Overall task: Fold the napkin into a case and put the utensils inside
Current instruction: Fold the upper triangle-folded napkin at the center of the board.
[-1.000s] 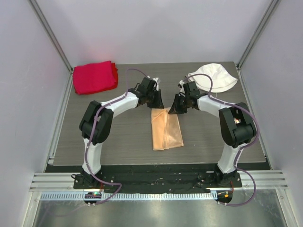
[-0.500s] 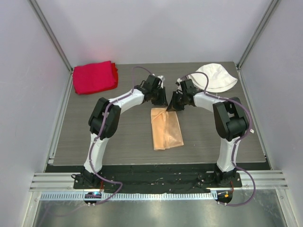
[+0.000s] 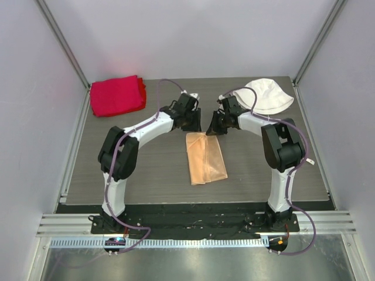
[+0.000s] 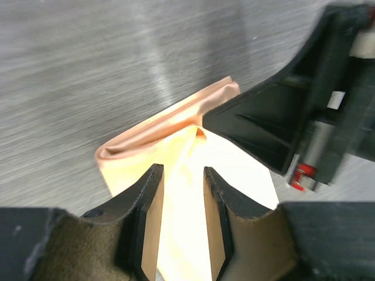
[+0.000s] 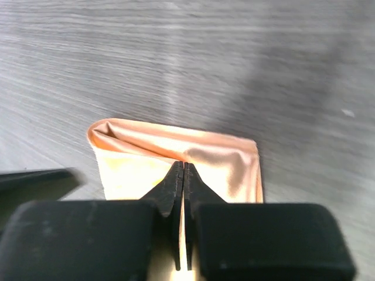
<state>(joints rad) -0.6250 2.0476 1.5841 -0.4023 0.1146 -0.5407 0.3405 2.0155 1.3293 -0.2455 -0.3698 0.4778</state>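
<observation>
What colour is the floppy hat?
White; the soft white bucket hat shows best in the top view.

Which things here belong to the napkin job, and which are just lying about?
Job: napkin, folded into a strip; left gripper, open over it; right gripper, shut at its far edge. No utensil in view.
Lying about: red cloth; white hat.

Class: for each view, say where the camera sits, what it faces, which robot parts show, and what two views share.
Top external: high behind both arms, looking down at the table; both show whole.
Left wrist: on the left arm, looking down at the napkin; open left end effector shows.
Right wrist: on the right arm, looking down at the napkin; shut right end effector shows.
Shared: both wrist views show the napkin's folded edge.
</observation>
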